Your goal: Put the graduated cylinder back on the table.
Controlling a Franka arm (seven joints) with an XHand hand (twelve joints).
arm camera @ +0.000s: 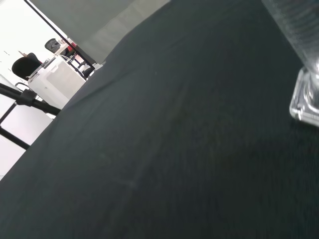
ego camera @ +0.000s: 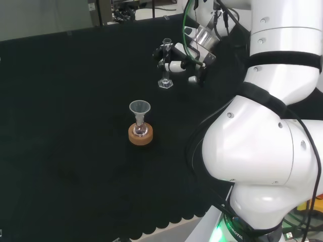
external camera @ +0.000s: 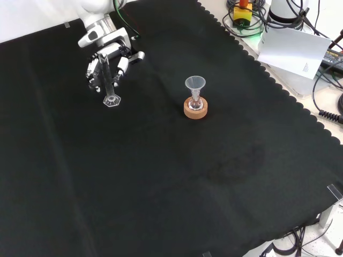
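Note:
A clear graduated cylinder [ego camera: 165, 64] stands upright with its hexagonal foot at the black cloth; I cannot tell whether the foot touches the cloth or hangs just above it. The black and white hand [ego camera: 177, 56] has its fingers curled round the tube's upper part. In the front view the cylinder [external camera: 109, 80] is at the upper left, with the hand [external camera: 99, 68] around it from above. The wrist view has the cylinder's foot and lower tube [arm camera: 307, 97] close up against the cloth.
A small round flask with a clear funnel [ego camera: 140, 108] in its neck sits on a cork ring [ego camera: 140, 136] nearer the cloth's middle, apart from the hand; in the front view the cork ring [external camera: 195, 110] lies right of the cylinder. The cloth's scalloped edge [external camera: 278, 85] runs past paper and cables.

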